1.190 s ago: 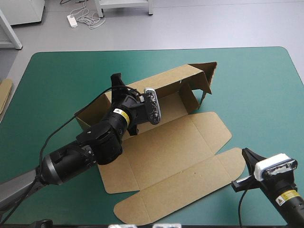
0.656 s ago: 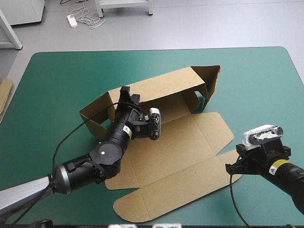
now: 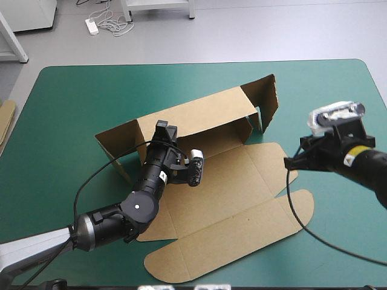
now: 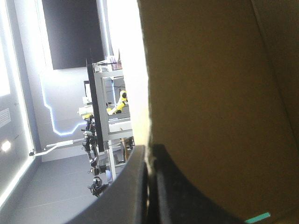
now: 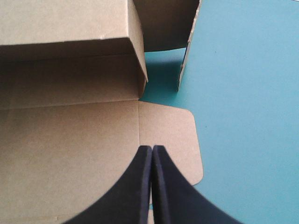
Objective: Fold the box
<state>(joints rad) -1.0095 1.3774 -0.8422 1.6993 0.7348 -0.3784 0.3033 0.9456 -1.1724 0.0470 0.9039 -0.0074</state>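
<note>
The brown box (image 3: 242, 193) lies as a cut sheet with its long back wall (image 3: 199, 115) raised and an end flap (image 3: 266, 99) standing at the far right. My left gripper (image 3: 162, 128) is shut on the top edge of that back wall. In the left wrist view, the board (image 4: 210, 93) runs between the nearly closed fingers of that gripper (image 4: 150, 154). My right gripper (image 3: 289, 163) hovers shut and empty over the box's right side. In the right wrist view, this gripper (image 5: 152, 149) points at the rounded side flap (image 5: 170, 130), below the raised wall (image 5: 65, 23).
An edge of more brown board (image 3: 6, 118) shows at the table's left edge. The teal-green cover (image 3: 338, 109) shows beyond the box's right end, and the box's front flaps (image 3: 230, 241) lie flat toward the near edge.
My right arm has swung from the near right corner up to the box's right flap. My left gripper has moved lower at the back wall, which stands more upright, and the left end flap has swung outward.
</note>
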